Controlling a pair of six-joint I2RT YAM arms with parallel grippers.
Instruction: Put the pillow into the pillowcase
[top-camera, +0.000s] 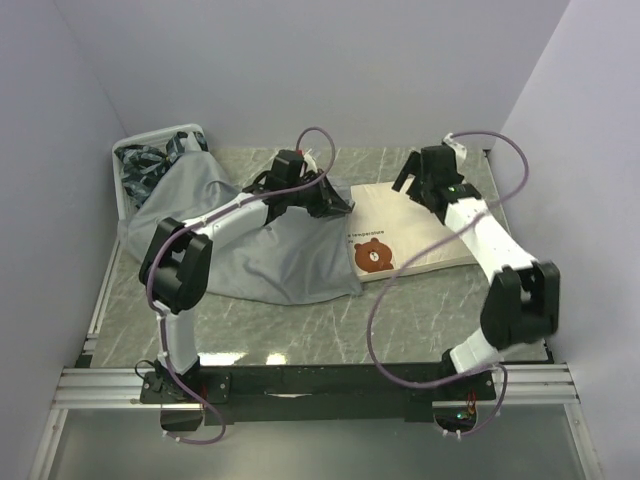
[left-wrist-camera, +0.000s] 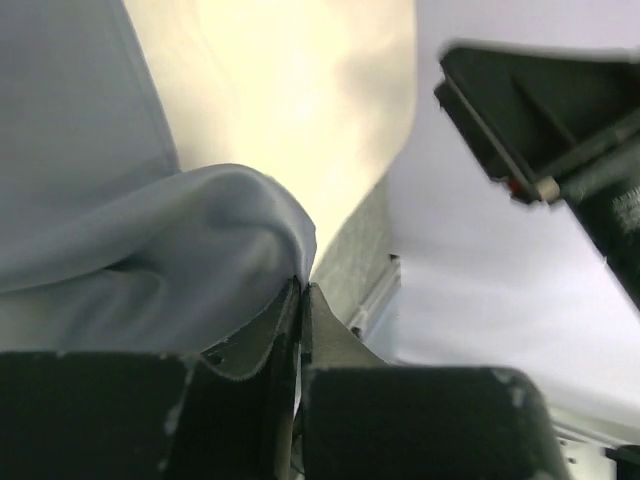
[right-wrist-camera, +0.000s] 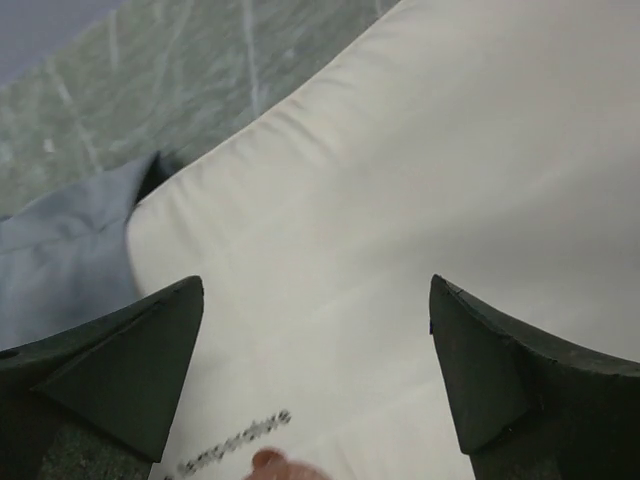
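Note:
The cream-white pillow (top-camera: 420, 230) lies flat right of centre, bear face (top-camera: 372, 255) up. The grey pillowcase (top-camera: 250, 250) lies limp to its left, its right edge over the pillow's left end. My left gripper (top-camera: 338, 204) is shut, pinching the pillowcase's edge (left-wrist-camera: 230, 230) at its tips (left-wrist-camera: 301, 288) and holding it raised at the pillow's far left corner (left-wrist-camera: 290, 90). My right gripper (top-camera: 415, 188) hovers open and empty over the pillow's far side. In its wrist view the fingers (right-wrist-camera: 150, 350) straddle bare pillow (right-wrist-camera: 400, 180), with pillowcase (right-wrist-camera: 60, 260) at left.
A white basket (top-camera: 160, 135) holding dark blue-and-white patterned cloths (top-camera: 150, 160) stands at the back left corner, partly under the pillowcase. Grey walls close in the table on the left, back and right. The right gripper's body (left-wrist-camera: 540, 130) shows close by in the left wrist view.

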